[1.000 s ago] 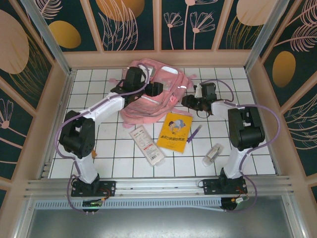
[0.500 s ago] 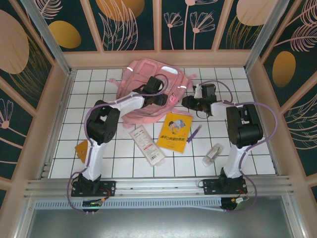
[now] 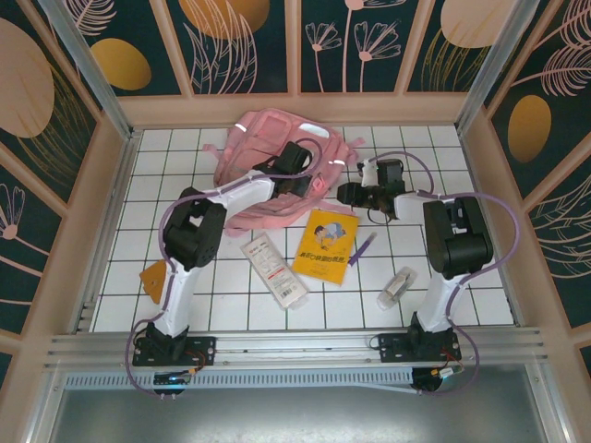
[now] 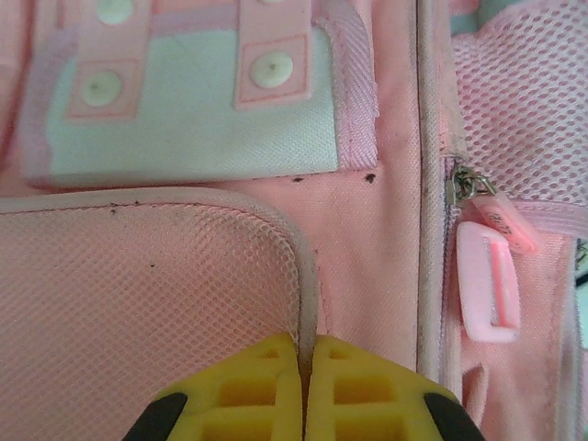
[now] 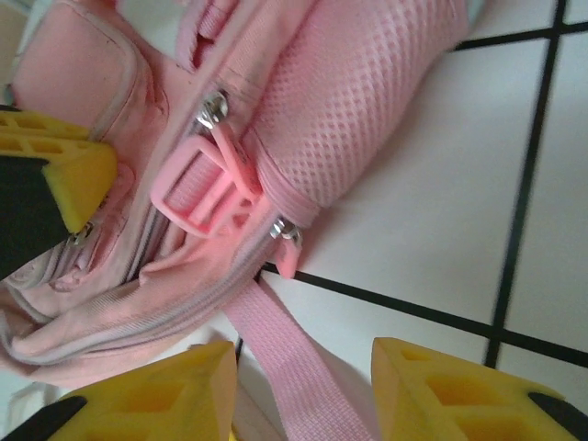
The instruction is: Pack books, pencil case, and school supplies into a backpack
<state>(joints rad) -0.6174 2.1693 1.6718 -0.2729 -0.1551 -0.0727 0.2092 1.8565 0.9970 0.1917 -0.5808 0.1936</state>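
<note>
Left gripper (image 4: pixel 304 354) closed, tips on backpack (image 3: pixel 245 138) piping. Right gripper (image 5: pixel 303 386) open, pink strap (image 5: pixel 276 354) between jaws. Backpack at far side of counter (image 3: pixel 231 309); book (image 3: pixel 325 245) lies just nearer, pencil case (image 3: pixel 273 269) beside it.

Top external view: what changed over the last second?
The left arm's elbow swung in toward the backpack, and the left end effector closed against its front. The right end effector, open astride a strap, the book, pencil case, pen and tube stayed put.
</note>
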